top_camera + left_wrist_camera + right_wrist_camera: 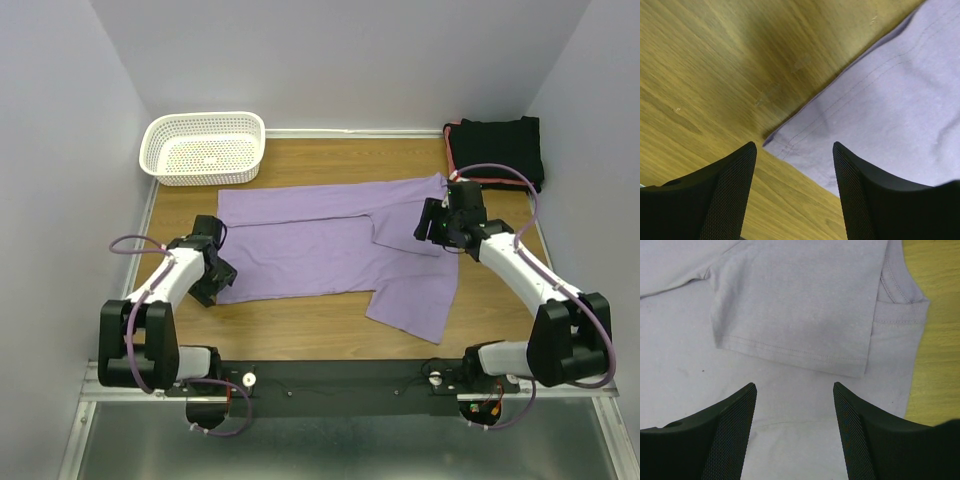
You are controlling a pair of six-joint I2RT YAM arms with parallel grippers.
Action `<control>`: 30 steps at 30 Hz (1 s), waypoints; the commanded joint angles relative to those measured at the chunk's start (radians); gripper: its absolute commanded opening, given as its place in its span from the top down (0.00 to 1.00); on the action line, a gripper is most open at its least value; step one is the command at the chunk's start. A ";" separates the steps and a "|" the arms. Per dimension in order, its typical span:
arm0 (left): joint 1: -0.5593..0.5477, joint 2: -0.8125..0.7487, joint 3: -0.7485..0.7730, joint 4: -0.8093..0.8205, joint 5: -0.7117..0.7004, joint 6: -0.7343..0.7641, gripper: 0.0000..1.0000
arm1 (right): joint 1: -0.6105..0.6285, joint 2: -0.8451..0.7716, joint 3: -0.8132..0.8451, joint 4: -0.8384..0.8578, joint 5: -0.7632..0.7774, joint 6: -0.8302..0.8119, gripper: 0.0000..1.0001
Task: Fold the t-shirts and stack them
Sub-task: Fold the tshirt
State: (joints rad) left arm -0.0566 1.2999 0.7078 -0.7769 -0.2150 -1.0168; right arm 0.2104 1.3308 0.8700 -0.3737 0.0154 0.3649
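The lavender t-shirt [330, 245] lies flat across the middle of the table, with one sleeve folded in over its right part. My left gripper [216, 272] hovers at the shirt's near-left corner. In the left wrist view its jaws [795, 150] stand open, with the hemmed corner [790, 142] just ahead of them and nothing held. My right gripper [432, 228] is over the shirt's right part. It is open [795, 390], just short of the folded sleeve's hem [800, 352]. Folded black t-shirts [497, 148] with a coral-red edge sit at the back right.
A white mesh basket [205, 147] stands at the back left corner. Bare wooden table [300, 325] runs along the near side of the shirt. Grey walls close in on the left, back and right.
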 commanded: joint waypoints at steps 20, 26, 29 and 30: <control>-0.051 0.108 0.056 -0.055 -0.032 -0.074 1.00 | 0.004 -0.076 -0.032 0.038 -0.025 0.006 0.29; -0.051 0.055 0.041 -0.042 -0.026 -0.042 1.00 | 0.004 -0.076 -0.055 0.035 0.021 0.023 0.29; -0.051 0.029 0.041 -0.021 -0.015 -0.025 1.00 | 0.003 -0.088 -0.071 0.009 0.052 0.054 0.26; -0.051 0.024 0.042 -0.012 0.000 -0.002 1.00 | 0.001 -0.088 -0.077 -0.014 0.063 0.060 0.25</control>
State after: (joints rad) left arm -0.1005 1.3613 0.7567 -0.8101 -0.2165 -1.0580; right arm 0.2104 1.2716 0.8230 -0.3523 0.0166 0.3836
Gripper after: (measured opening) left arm 0.010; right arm 0.735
